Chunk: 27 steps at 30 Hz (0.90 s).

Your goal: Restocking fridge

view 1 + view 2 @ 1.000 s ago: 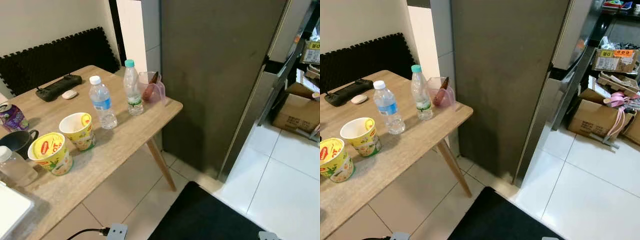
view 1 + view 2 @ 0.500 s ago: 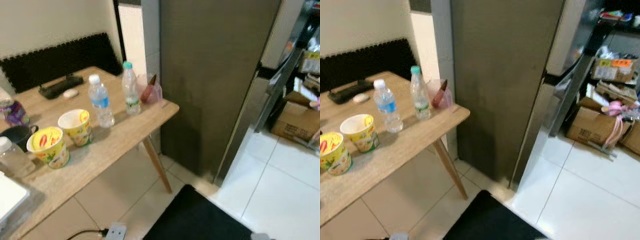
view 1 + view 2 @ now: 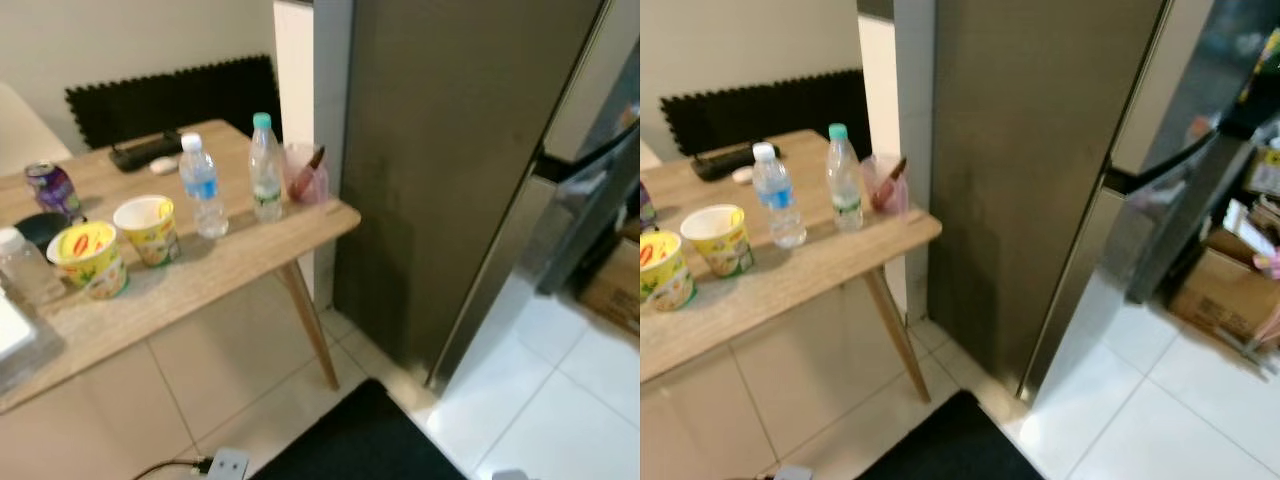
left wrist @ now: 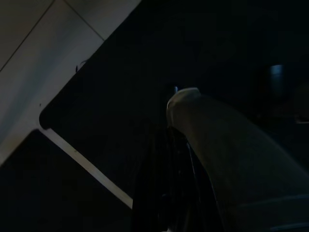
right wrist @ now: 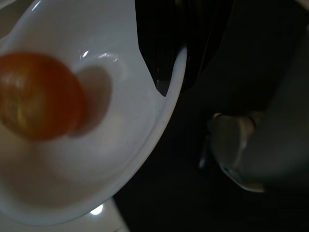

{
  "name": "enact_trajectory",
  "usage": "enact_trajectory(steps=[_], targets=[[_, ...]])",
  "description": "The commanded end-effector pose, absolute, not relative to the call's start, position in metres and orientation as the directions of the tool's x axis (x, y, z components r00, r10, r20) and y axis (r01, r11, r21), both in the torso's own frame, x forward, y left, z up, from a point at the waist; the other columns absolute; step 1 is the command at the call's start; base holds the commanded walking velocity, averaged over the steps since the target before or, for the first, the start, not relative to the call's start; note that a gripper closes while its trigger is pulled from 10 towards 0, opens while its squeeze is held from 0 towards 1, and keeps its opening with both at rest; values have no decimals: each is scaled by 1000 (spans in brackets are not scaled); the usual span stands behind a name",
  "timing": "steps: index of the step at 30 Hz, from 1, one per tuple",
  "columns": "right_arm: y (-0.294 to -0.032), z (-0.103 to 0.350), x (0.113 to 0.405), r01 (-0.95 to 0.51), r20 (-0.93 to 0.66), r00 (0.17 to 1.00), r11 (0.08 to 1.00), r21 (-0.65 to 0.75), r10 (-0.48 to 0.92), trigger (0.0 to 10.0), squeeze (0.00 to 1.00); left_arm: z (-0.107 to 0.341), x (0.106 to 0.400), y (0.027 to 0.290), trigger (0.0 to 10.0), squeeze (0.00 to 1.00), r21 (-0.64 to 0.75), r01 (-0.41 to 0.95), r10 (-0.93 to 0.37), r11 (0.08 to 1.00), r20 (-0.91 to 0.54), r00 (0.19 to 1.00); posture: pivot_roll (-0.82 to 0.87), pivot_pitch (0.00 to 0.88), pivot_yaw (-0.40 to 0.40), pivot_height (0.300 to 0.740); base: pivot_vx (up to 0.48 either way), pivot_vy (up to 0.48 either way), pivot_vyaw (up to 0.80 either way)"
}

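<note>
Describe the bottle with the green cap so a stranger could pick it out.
Find the wooden table beside the fridge. Two clear bottles stand near its fridge-side end; the green-capped bottle is nearer the fridge, by a pink cup. Its neighbour has a white cap.

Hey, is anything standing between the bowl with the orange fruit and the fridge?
Nothing visible does. The right gripper holds the white bowl with the orange fruit. Ahead, a black mat and white tiles lead to the fridge. The wooden table stands left of it and the cardboard box off to its right.
</note>
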State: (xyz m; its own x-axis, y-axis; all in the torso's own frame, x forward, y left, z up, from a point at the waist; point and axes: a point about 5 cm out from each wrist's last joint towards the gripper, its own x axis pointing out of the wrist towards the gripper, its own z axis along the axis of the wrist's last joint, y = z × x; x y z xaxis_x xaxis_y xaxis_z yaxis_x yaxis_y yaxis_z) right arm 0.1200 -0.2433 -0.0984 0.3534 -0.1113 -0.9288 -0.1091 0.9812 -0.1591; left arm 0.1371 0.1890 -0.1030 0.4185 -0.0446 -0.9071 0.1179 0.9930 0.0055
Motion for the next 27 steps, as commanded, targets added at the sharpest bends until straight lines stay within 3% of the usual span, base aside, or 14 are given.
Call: enact_trajectory(steps=[1, 27], targets=[[-249, -98, 115, -97, -931, 340, 980, -175, -133, 10000, 0, -103, 137, 185, 10000, 0, -3, 122, -54, 993, -907, 418, -57, 0, -5, 740, 0, -431, 0], [-250, -98, 117, -113, -928, 348, 977, -180, -130, 10000, 0, -101, 146, 178, 10000, 0, -19, 129, -75, 991, -896, 438, -62, 0, -6, 740, 0, -434, 0]])
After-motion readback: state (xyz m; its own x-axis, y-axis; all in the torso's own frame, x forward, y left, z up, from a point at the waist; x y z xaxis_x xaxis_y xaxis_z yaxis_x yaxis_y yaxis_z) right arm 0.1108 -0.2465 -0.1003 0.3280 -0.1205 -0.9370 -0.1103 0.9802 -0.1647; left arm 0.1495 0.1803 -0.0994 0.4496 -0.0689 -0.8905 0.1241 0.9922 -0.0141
